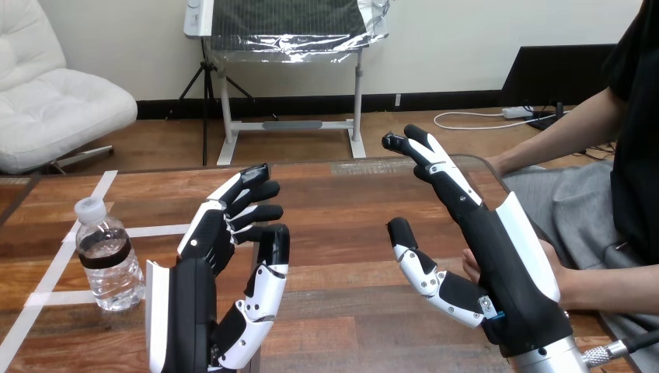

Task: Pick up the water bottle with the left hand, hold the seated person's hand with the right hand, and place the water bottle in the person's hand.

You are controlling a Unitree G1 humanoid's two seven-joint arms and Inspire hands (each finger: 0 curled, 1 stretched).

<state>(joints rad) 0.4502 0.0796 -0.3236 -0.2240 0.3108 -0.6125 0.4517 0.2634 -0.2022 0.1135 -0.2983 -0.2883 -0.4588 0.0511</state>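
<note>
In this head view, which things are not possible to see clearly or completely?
1. The person's hand: head view, mostly hidden behind the right robot hand; whether the two touch cannot be told.
2. The left robot hand: head view, its base is cut off by the bottom edge.
3. The water bottle: head view, whether its cap is sealed is too small to tell.

Shows a wooden table (334, 202) beneath the left hand (206, 264); carries white tape lines (93, 198) left of that hand, crossing one another.
</note>
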